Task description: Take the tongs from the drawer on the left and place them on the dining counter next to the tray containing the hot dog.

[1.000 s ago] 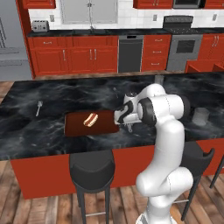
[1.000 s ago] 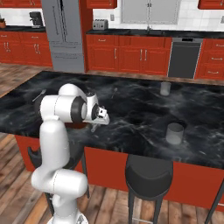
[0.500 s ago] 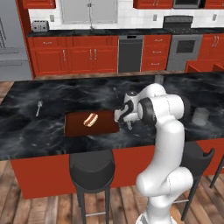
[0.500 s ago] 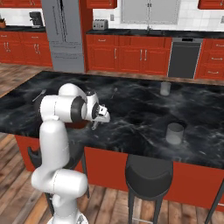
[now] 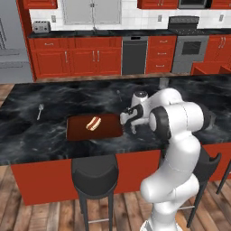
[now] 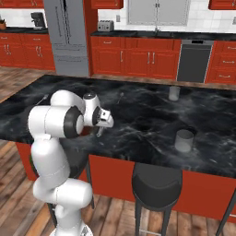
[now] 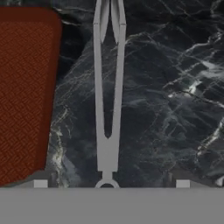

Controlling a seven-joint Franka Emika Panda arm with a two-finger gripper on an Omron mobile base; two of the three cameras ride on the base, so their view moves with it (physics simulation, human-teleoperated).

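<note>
Now we see our hand (image 7: 111,183) spread wide, gripping nothing; the tongs (image 7: 108,100) lie flat on the worktop (image 7: 170,87) between its fingertips, just beside the tray (image 7: 24,92). Our left base view adds the hot dog (image 5: 93,123).

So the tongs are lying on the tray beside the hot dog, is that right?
Not quite. The tongs lie on the black dining counter, beside the tray, not on it; the hand view shows this. The hot dog is on the tray.
</note>
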